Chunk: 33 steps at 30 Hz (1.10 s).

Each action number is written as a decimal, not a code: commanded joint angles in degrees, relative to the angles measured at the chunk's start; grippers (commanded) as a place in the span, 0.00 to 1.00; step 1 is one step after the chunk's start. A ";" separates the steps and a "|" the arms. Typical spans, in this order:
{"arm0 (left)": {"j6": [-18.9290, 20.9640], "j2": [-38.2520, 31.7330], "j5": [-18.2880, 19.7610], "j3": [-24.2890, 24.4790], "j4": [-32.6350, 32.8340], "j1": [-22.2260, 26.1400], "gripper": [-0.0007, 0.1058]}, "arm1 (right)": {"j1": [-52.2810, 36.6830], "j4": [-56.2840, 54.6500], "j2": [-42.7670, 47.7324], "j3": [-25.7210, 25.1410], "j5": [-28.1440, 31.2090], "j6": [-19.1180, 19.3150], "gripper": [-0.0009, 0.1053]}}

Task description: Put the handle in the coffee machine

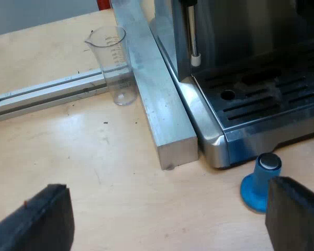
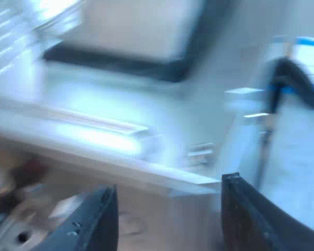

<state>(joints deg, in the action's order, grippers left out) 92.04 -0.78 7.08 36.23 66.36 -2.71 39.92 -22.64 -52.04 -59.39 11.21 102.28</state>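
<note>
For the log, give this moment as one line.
left gripper: open, above table | right gripper: open, empty | blue tamper: near espresso machine corner | measuring glass: upright

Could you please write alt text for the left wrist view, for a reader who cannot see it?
The left gripper, jaws wide open and empty, hangs over a wooden table, with a blue tamper standing by the drip-tray corner of the espresso machine. A clear measuring glass stands beside a metal bar alongside the machine.
</note>
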 commanded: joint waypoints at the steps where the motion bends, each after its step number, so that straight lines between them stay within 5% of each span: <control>1: 0.31 -7.70 1.72 0.06 -0.67 0.06 0.72 | -7.41 -1.41 3.87 -0.73 -1.40 -0.55 0.45; 12: 0.31 -7.70 4.07 -5.24 -7.99 0.06 0.72 | -18.59 -13.80 16.59 -0.73 -0.25 3.05 0.45; 24: 0.31 -7.70 4.07 -6.14 -6.82 0.06 0.72 | -18.82 -18.80 29.87 1.24 15.96 8.19 0.45; 33: 0.31 -7.70 4.07 -6.14 -6.82 0.06 0.72 | -18.82 -25.50 39.17 4.28 16.30 4.29 0.45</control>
<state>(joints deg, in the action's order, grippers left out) 92.04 -0.78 11.04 30.07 59.86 -2.71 21.38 -47.59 -13.49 -54.95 27.80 106.63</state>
